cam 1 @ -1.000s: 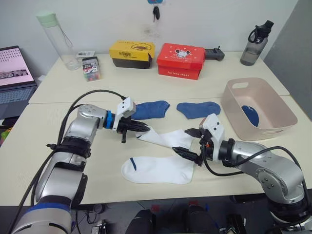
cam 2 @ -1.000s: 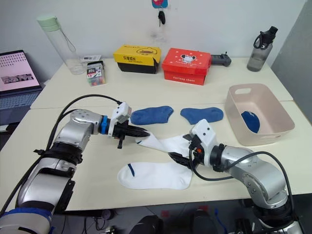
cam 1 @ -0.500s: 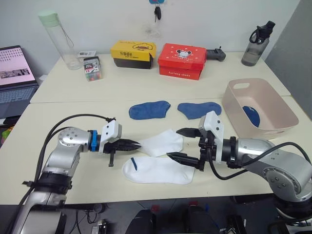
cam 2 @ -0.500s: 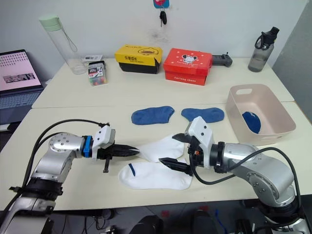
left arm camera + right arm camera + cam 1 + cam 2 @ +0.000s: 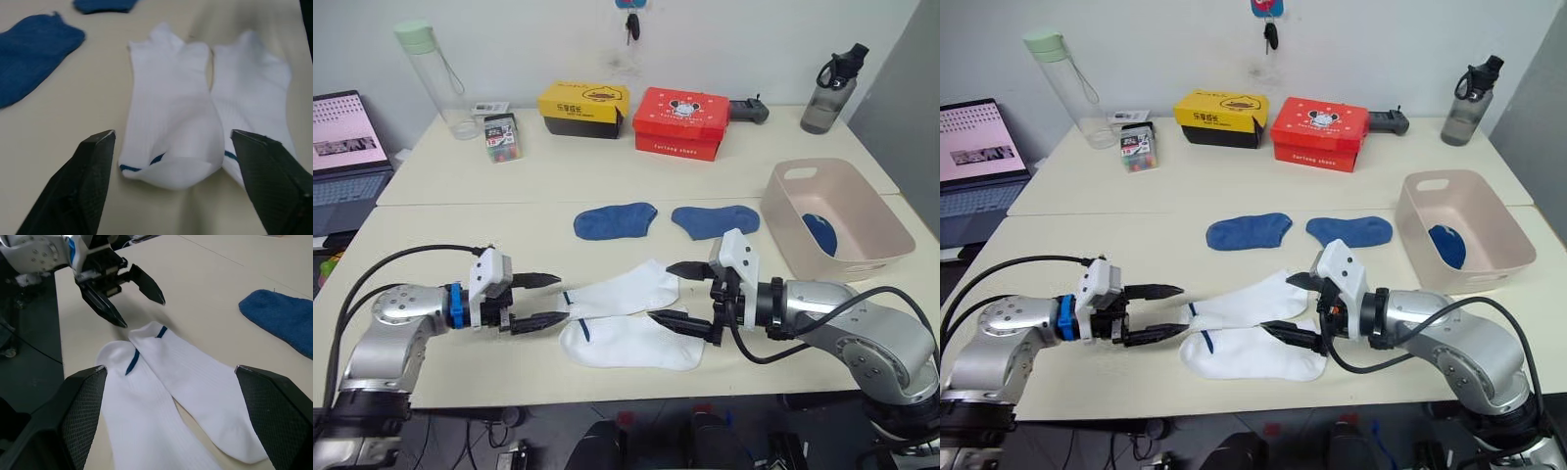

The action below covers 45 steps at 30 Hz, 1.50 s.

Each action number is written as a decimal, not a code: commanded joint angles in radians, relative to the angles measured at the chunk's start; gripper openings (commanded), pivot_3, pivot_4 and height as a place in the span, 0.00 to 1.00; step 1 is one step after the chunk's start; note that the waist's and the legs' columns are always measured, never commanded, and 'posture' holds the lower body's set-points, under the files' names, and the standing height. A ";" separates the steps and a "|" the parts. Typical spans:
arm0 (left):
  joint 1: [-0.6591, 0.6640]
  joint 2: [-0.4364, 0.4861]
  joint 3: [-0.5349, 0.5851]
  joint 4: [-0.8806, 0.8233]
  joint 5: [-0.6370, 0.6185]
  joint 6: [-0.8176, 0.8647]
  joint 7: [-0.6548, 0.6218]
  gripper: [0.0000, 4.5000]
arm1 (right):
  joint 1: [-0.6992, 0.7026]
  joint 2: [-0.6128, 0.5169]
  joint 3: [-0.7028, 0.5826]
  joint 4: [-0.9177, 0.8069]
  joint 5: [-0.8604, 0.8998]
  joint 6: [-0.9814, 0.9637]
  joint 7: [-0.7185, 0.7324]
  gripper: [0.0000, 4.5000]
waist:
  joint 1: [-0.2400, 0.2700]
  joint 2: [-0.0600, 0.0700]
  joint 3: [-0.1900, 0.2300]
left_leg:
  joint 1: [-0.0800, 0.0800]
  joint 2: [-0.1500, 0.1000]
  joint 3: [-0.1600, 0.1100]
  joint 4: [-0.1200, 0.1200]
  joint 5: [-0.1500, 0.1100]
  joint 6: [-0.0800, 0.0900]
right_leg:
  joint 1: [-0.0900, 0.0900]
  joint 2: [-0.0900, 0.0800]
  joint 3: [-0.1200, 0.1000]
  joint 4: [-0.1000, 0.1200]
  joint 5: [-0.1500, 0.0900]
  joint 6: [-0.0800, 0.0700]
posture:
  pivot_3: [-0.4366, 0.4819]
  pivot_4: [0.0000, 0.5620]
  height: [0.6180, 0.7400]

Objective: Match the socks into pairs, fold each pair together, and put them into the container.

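Two pale cream tables pushed together form the tabletop (image 5: 450,186), set against a white wall with a laptop (image 5: 342,147) open at the robot's far left and a tall clear bottle with a green cap (image 5: 431,78) behind it. Along the back edge stand a yellow box (image 5: 578,108), a red box (image 5: 680,119), a dark water bottle (image 5: 827,83) and a small box of coloured bits (image 5: 497,135), all well clear of the work.

The pink-beige container (image 5: 876,230) waits on the robot's right, a dark blue sock (image 5: 819,231) lying in it, apparently from a pair already put away.

At centre, two white socks (image 5: 626,315) lie side by side and touching, toes with navy marks toward the robot's left, seemingly lined up as a pair ready for folding. Beyond them two medium blue socks (image 5: 612,220) rest apart from each other, likely the next pair.

The left gripper (image 5: 536,300) hovers just beside the white toes, fingers spread wide and empty; in the left wrist view the toe of the farther white sock (image 5: 171,132) lies between them. The right gripper (image 5: 677,294) faces it from the cuff end, fingers equally wide, holding nothing and bracketing the cuffs, as if both were posed to take the ends.
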 commanded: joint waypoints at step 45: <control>-0.470 -0.213 -0.279 0.273 0.045 0.399 0.287 0.01 | -0.011 0.255 0.051 0.328 -0.437 -0.087 -0.241 0.00 | 0.000 0.000 0.000 | 0.002 -0.001 0.001 0.000 0.000 0.000 | 0.001 -0.001 0.001 0.001 0.000 0.000 | 0.48 0.27 0.88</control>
